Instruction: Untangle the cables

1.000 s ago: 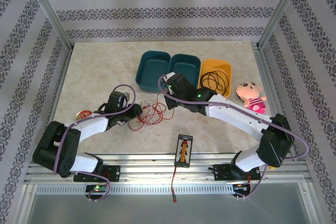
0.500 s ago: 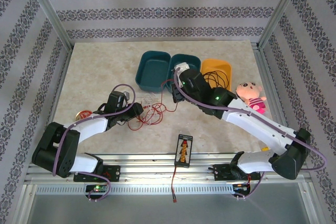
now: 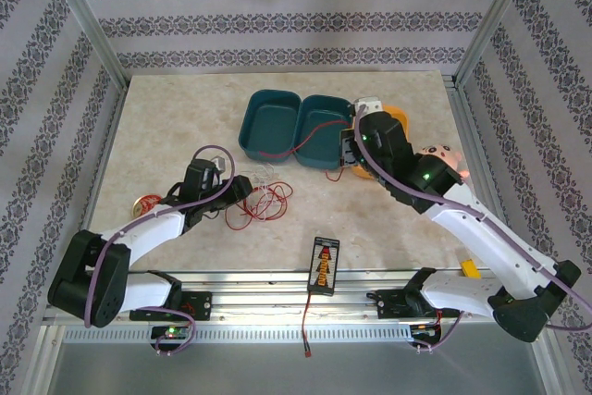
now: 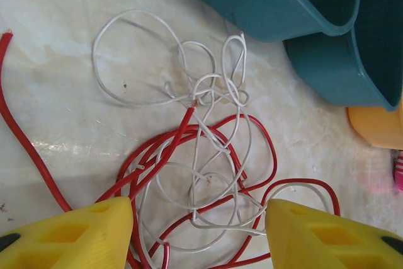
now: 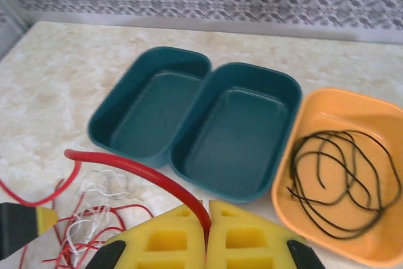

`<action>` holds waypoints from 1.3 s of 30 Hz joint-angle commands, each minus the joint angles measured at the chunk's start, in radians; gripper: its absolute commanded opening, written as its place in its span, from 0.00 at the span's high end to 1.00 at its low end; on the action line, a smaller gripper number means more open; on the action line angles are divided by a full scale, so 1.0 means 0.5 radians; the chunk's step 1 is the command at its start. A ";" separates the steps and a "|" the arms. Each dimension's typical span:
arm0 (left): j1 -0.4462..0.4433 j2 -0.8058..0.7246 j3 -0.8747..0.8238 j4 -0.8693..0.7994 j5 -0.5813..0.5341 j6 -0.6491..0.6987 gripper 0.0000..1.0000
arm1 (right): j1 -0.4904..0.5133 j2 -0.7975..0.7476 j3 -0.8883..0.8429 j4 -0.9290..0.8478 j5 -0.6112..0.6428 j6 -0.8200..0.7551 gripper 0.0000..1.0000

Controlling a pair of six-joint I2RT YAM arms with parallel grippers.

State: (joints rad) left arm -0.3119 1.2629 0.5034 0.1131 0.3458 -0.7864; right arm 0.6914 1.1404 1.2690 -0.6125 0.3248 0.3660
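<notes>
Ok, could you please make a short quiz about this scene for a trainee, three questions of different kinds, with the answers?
1. True or false: the black cable lies in the orange tray.
2. The right gripper is shut on: A the black cable, B the red cable, C nothing.
3. Which cable colours lie tangled under the open left gripper?
Key: 1 true; 2 B; 3 the red cable and the white cable.
</notes>
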 commanded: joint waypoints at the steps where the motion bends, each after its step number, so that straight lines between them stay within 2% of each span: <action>1: 0.023 -0.097 -0.022 -0.066 -0.053 0.039 0.38 | -0.084 0.060 0.116 -0.280 -0.008 0.098 1.00; 10: 0.025 -0.289 -0.024 -0.221 -0.139 0.076 0.18 | -0.240 0.511 0.514 -0.744 0.166 0.060 1.00; 13: 0.025 -0.346 -0.041 -0.244 -0.155 0.073 0.12 | -0.274 0.678 0.648 -0.811 0.294 0.023 1.00; 18: 0.025 -0.421 -0.061 -0.300 -0.176 0.083 0.06 | -0.345 0.947 0.897 -0.827 0.318 -0.056 1.00; 26: 0.023 -0.520 -0.091 -0.351 -0.194 0.087 0.00 | -0.374 1.570 1.603 -1.171 0.547 -0.158 1.00; 31: 0.024 -0.566 -0.104 -0.388 -0.197 0.094 0.01 | -0.391 1.917 2.007 -1.440 0.663 -0.149 1.00; 39: 0.024 -0.574 -0.120 -0.392 -0.203 0.097 0.01 | -0.422 2.136 2.224 -1.527 0.649 -0.162 1.00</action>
State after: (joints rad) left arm -0.3119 0.9882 0.4534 -0.0605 0.2565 -0.7597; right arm 0.4927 2.1986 2.3367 -1.3186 0.6167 0.2951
